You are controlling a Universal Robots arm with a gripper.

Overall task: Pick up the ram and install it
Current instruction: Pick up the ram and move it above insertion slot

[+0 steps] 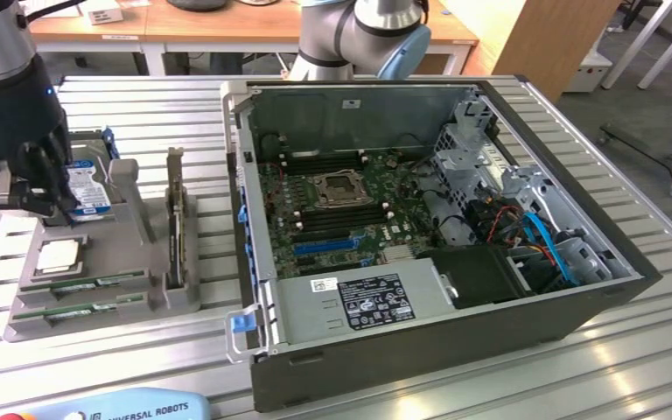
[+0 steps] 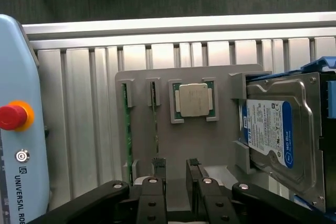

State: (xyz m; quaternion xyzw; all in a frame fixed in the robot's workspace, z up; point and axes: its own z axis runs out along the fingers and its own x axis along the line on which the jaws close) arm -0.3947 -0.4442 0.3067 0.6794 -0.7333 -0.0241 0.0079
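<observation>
Fingers (image 2: 157, 167) spread and holding nothing, the gripper (image 2: 176, 165) hangs over a grey tray (image 2: 199, 140) of computer parts on the ribbed metal surface (image 1: 137, 105), to the exterior view's left of an open computer case (image 1: 453, 350). The ram (image 1: 88, 283) stands on edge in a slot at the tray's near end, with a second ram stick (image 1: 80, 308) parallel to it in the next slot, nearer again. Both run lengthwise across the exterior view, left to right. The silver processor (image 2: 194, 100) lies just beyond the ram, the hard drive (image 2: 273, 129) stands at the tray's far end, and a dark expansion card (image 1: 175, 227) stands along its right side. From the wrist view the ram's thin edge runs straight away from the fingers, so their opening spans its thickness. One fingertip is roughly in line with the ram, while the gap between the fingers sits slightly toward the processor. With both sticks seated in the tray, the pickup is judged not yet made. A teach pendant (image 1: 126, 407) lies at the surface's near edge.
</observation>
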